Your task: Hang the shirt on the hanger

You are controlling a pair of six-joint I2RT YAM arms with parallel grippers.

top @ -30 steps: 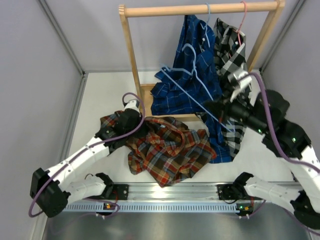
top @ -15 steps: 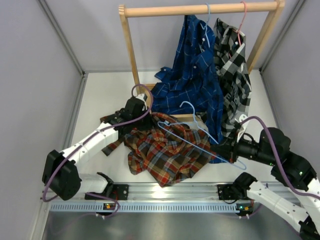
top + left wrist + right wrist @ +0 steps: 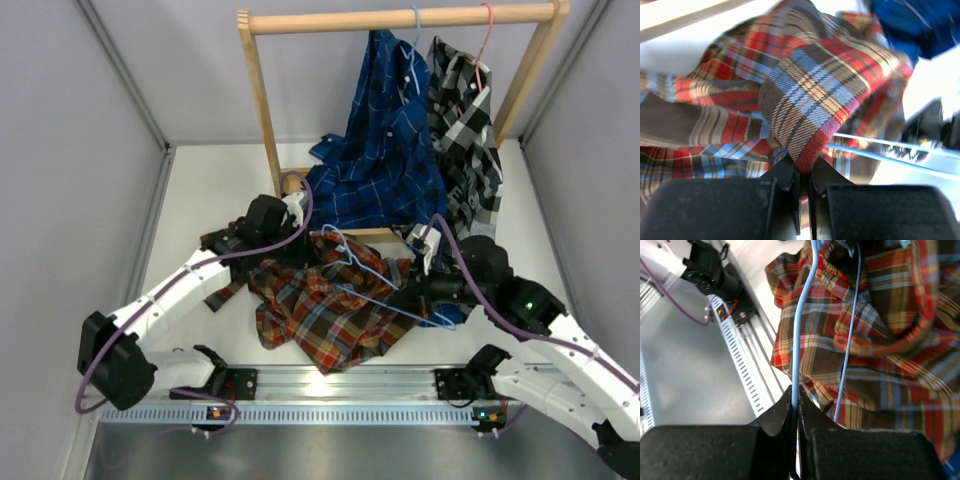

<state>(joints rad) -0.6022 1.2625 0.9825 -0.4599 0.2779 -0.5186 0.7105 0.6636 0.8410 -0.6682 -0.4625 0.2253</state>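
The left pincer (image 3: 802, 172) is pressed together on a fold of the red plaid shirt (image 3: 805, 95). The right pincer (image 3: 796, 401) pinches one wire of the light-blue hanger (image 3: 801, 315), which lies slanted across the top of the shirt with its hook near the left pincer. The shirt sits crumpled on the white worktop (image 3: 210, 190) between the two arms, just in front of the wooden rack (image 3: 400, 18), where a blue shirt (image 3: 385, 150) and a black-and-white shirt (image 3: 465, 130) hang.

The shirt (image 3: 320, 315) is soft woven cloth, the hanger (image 3: 796, 340) smooth light-blue wire, the rack (image 3: 400, 18) bare wood.
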